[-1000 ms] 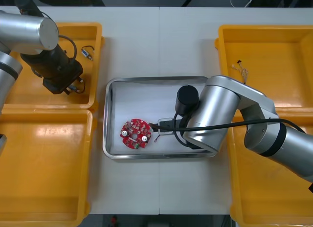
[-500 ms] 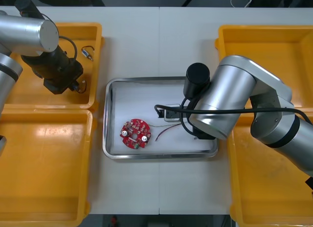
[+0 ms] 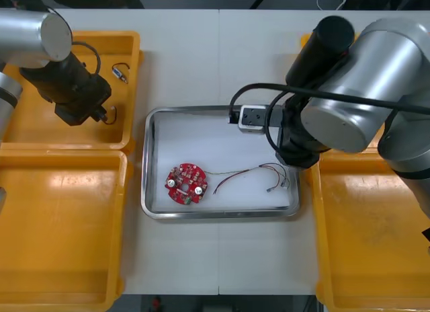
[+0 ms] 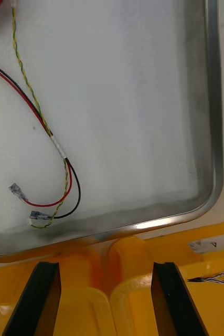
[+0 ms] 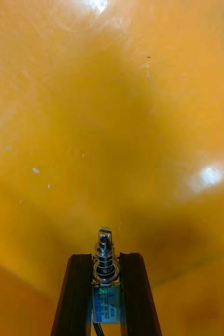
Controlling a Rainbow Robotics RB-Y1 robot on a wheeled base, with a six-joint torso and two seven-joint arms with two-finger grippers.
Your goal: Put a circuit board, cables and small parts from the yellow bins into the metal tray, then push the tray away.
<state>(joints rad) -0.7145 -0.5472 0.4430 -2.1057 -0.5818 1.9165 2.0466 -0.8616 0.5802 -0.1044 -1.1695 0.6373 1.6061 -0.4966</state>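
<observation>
Light table (image 3: 222, 56), left fingers (image 5: 72, 299) gripping small metal part (image 5: 105, 252) over yellow bin (image 3: 40, 127), right fingers (image 4: 35, 302) wide, empty

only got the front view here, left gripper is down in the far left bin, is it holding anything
observer: yes, the left wrist view shows the left gripper with its fingers shut on a small metal part, the yellow bin behind it
operator: and the right one, open or shut
observer: open, in the right wrist view the right gripper has its fingers apart with nothing between them, over the right yellow bins beside the metal tray
</observation>
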